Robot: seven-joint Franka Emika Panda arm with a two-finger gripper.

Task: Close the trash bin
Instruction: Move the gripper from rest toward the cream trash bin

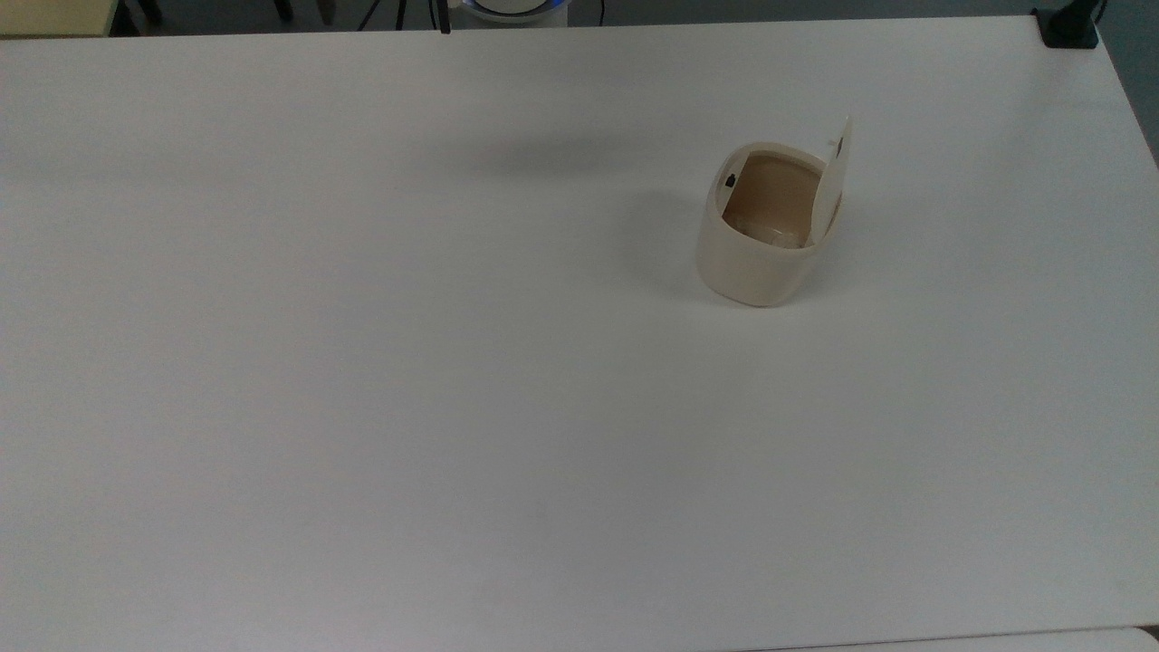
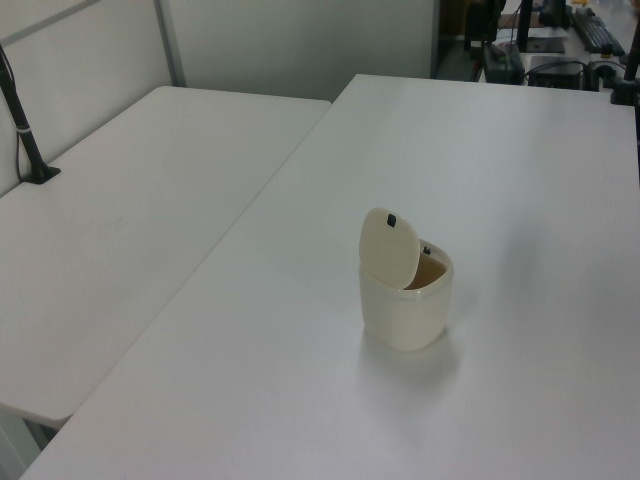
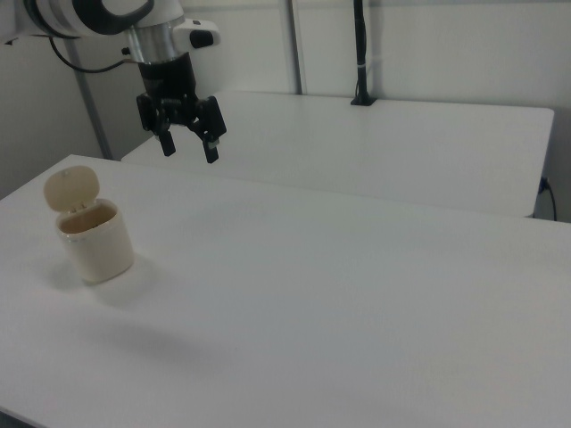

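Note:
The trash bin [image 1: 751, 258] is a small cream plastic bin standing on the white table [image 1: 362, 407], right of centre in the top view. Its flat lid [image 1: 831, 186] stands up, hinged at the bin's right rim in the top view, so the brownish inside shows. A small black latch mark sits on the left rim. In the left view the bin [image 2: 405, 310] has its lid [image 2: 390, 245] raised towards the camera. In the right view the bin [image 3: 95, 245] stands at the left. My gripper [image 3: 189, 150] hangs open and empty high above the table, up and to the right of the bin.
A second white table [image 2: 110, 230] adjoins at the left view's left. A black clamp post [image 3: 360, 53] stands on the far table in the right view. Another black clamp [image 1: 1068, 27] sits at the table's far right corner in the top view.

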